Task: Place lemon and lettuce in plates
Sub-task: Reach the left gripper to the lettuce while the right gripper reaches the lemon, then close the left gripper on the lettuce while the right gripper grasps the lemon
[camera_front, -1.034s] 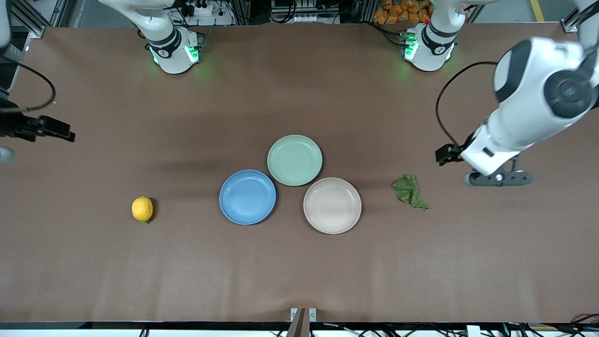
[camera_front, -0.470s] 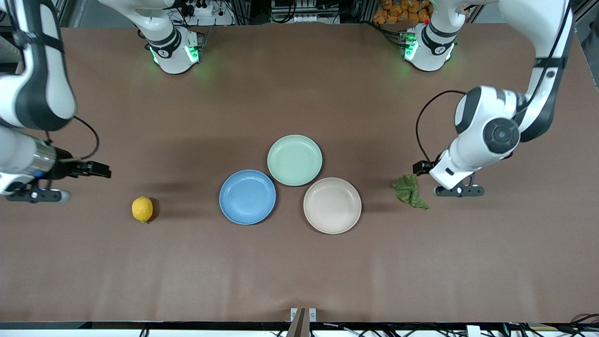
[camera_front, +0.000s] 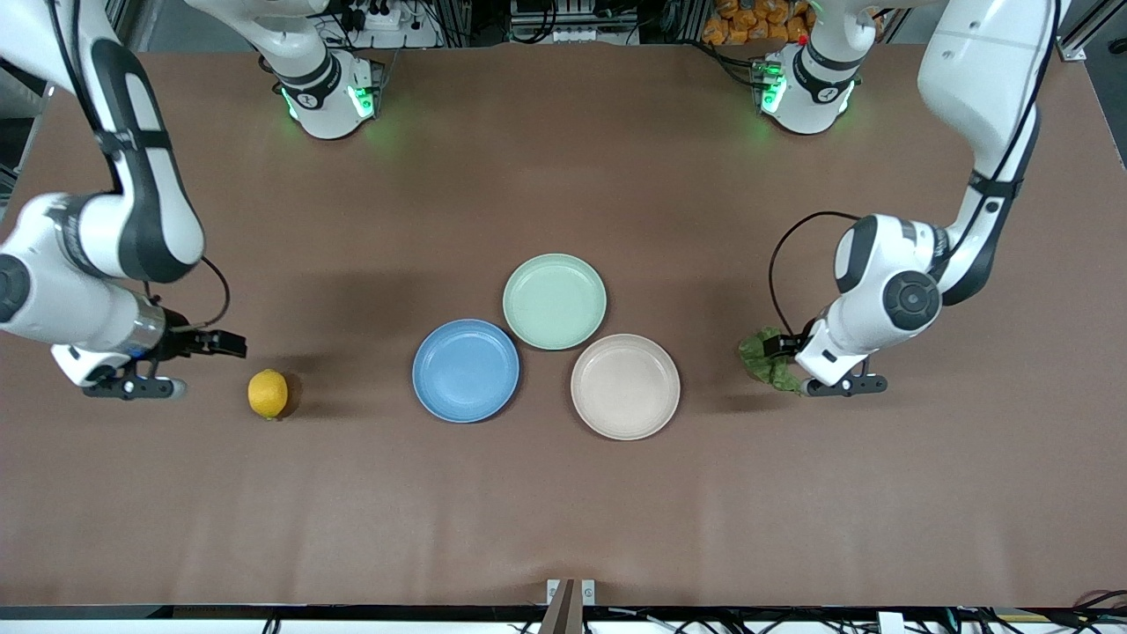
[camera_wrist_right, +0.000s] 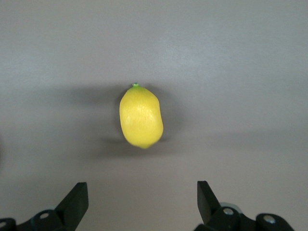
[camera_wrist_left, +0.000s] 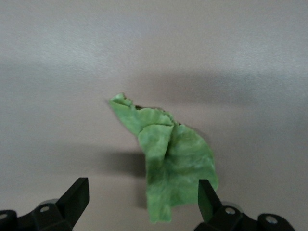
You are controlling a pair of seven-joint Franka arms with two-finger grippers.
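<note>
Front view gives you three plates clustered mid-desk: one blue plate [camera_front: 466,371], one beige-white plate [camera_front: 625,387] and one pale mint-green plate [camera_front: 555,301], which sits farther from the camera than the other two; all three hold nothing. You have one lemon [camera_front: 268,394] lying on the bare desk [camera_front: 563,511] toward the right arm's end, well apart from the blue plate. You have one lettuce [camera_front: 764,357] piece lying on the desk toward the left arm's end, near the beige-white plate but not on it. Your right gripper [camera_front: 132,386] hangs high over the desk just beside the lemon, on the side away from the plates; in the right wrist view its two fingers [camera_wrist_right: 77,202] stand spread wide with nothing between them, and the lemon [camera_wrist_right: 141,117] lies apart from them. Your left gripper [camera_front: 841,385] is low at the edge of the lettuce; in the left wrist view its fingers [camera_wrist_left: 77,195] are likewise spread apart, one finger showing over the rim of the wrinkled leaf [camera_wrist_left: 171,161], holding nothing.
</note>
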